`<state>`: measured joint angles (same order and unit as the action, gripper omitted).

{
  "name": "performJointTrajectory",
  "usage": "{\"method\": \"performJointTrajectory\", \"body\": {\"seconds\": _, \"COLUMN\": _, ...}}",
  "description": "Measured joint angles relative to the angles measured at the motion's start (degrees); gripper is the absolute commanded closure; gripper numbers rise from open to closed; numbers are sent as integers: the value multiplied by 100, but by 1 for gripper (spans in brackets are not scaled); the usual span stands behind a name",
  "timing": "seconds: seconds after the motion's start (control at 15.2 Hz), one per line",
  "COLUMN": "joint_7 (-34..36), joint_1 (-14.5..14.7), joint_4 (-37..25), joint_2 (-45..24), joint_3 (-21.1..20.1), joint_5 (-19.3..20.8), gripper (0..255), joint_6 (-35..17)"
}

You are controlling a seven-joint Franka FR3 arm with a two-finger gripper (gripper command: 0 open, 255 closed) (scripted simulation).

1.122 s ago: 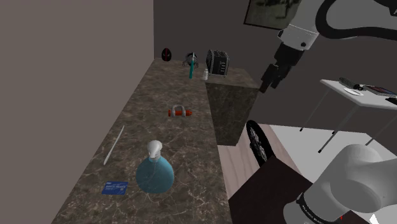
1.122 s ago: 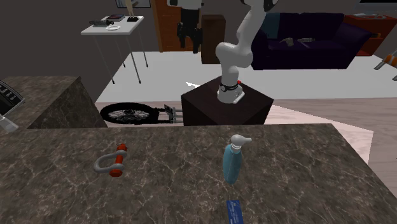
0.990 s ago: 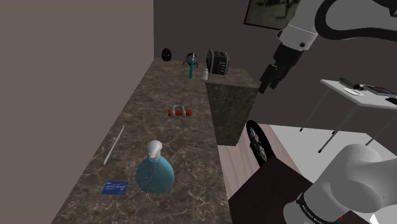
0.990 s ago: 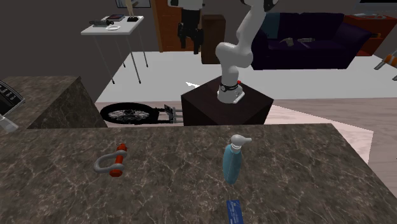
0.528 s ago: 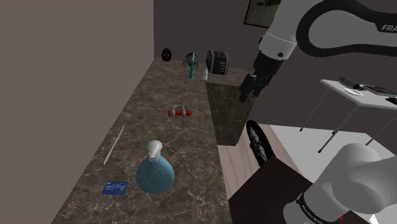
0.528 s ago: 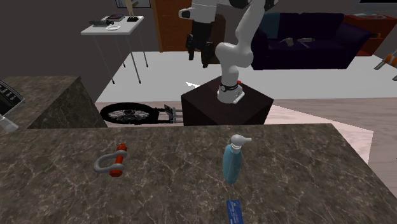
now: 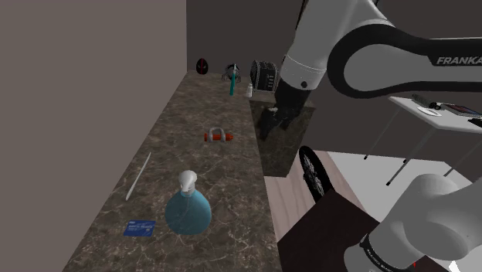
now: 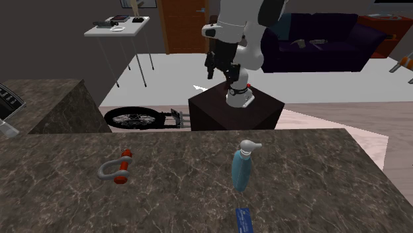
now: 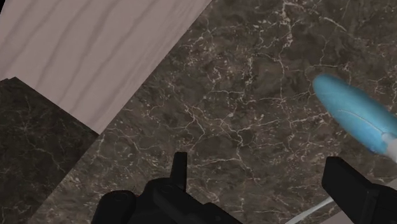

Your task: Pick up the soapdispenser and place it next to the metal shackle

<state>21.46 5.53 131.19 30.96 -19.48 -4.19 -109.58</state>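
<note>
The soap dispenser (image 7: 188,209) is a flat, translucent blue bottle with a grey pump, upright near the front of the dark marble counter (image 7: 185,147). It also stands in the second exterior view (image 8: 242,167) and lies past the right finger in the wrist view (image 9: 353,113). The metal shackle (image 7: 218,135) (image 8: 117,165), grey with red ends, lies farther along the counter. My gripper (image 7: 269,124) (image 8: 217,69) hangs in the air over the counter's edge, well above and apart from both. In the wrist view the gripper (image 9: 264,181) is open with nothing between its fingers.
A blue card (image 7: 140,228) and a thin white rod (image 7: 139,176) lie near the dispenser. A black appliance (image 7: 265,76), a teal item (image 7: 231,79) and a small white bottle (image 7: 249,91) sit at the counter's far end. A bicycle wheel (image 7: 310,171) lies on the floor beside the stand (image 8: 235,109).
The arm has swung down and toward the shoulder view's left, bringing the gripper from high beside the wall picture to the counter's edge. The dispenser and shackle have not moved.
</note>
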Motion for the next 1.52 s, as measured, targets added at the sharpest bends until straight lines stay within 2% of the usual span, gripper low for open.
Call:
{"method": "performJointTrajectory", "body": {"seconds": 0.33, "joint_7": 769, "joint_1": -25, "joint_4": -400, "joint_2": -767, "joint_3": -698, "joint_5": 246, "gripper": 0, "joint_6": -380}}
{"method": "performJointTrajectory", "body": {"seconds": 0.59, "joint_7": 1459, "joint_1": -84, "joint_4": -831, "joint_2": -1482, "joint_3": -1257, "joint_5": 650, "gripper": 0, "joint_6": -587}}
{"method": "performJointTrajectory", "body": {"seconds": 0.92, "joint_7": 2507, "joint_1": -76, "joint_4": -1550, "joint_2": -2589, "joint_3": -1923, "joint_5": 1503, "gripper": 0, "joint_6": -648}}
{"method": "performJointTrajectory", "body": {"seconds": 1.06, "joint_7": 2963, "joint_1": 19, "joint_4": -1938, "joint_2": -3136, "joint_3": -2124, "joint_5": 1964, "gripper": 0, "joint_6": -572}}
{"method": "performJointTrajectory", "body": {"seconds": 1.25, "joint_7": 3588, "joint_1": 300, "joint_4": -2521, "joint_2": -3946, "joint_3": -2263, "joint_5": 2660, "gripper": 0, "joint_6": -405}}
{"method": "performJointTrajectory", "body": {"seconds": 1.52, "joint_7": 3787, "joint_1": 392, "joint_4": -2577, "joint_2": -4244, "joint_3": -2222, "joint_5": 2935, "gripper": 0, "joint_6": -519}}
